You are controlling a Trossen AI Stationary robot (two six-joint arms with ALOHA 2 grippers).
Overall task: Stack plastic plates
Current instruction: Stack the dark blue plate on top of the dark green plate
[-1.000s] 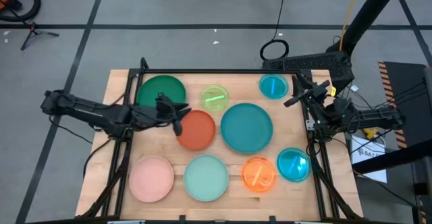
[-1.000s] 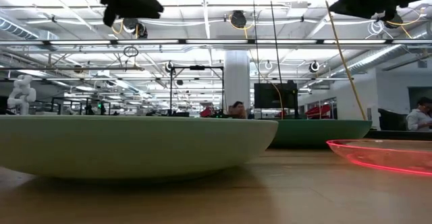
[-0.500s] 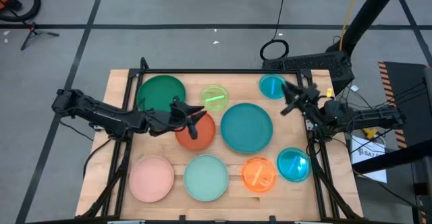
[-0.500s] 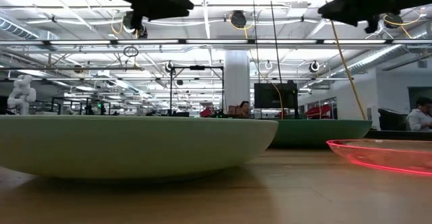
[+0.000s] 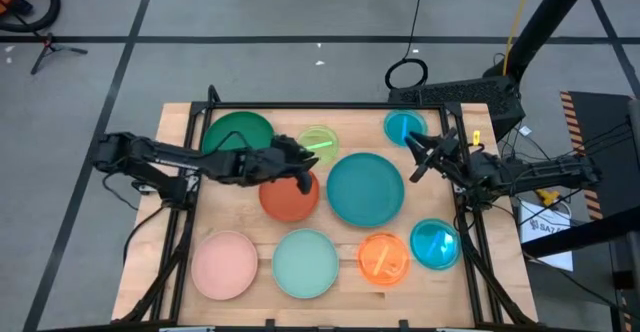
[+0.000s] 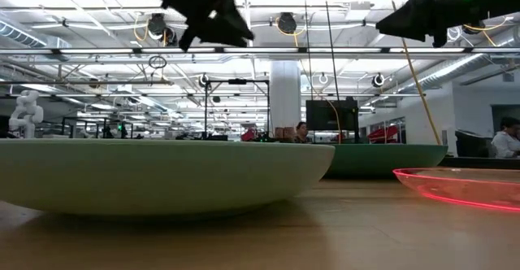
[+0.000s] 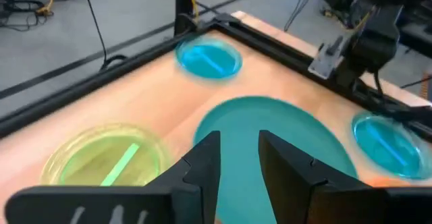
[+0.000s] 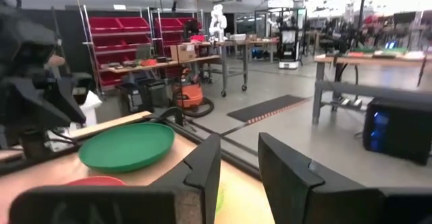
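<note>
Several plastic plates lie flat on the wooden table [image 5: 180,212]: dark green [image 5: 238,134], lime [image 5: 318,144], blue [image 5: 404,128], teal [image 5: 365,187], red-orange [image 5: 288,197], pink [image 5: 225,264], mint [image 5: 305,263], orange [image 5: 384,256] and a second blue [image 5: 434,243]. My left gripper [image 5: 305,169] hovers open over the red-orange plate's far right rim, beside the lime plate [image 7: 101,160], pointing at the teal plate [image 7: 270,126]. My right gripper [image 5: 418,158] hangs open above the table between the far blue plate and the teal one. Both are empty.
A black frame [image 5: 320,105] runs along the table's far edge and down its sides. In the low view the mint plate [image 6: 154,172] fills the foreground, with the orange plate [image 6: 463,185] to its right. People sit in the room behind.
My left gripper has travelled toward the table's right edge, from the dark green plate's near rim across the red-orange plate to its far right rim. My right gripper has turned at the wrist and swung slightly toward the near edge, still above the table. No plate has moved.
</note>
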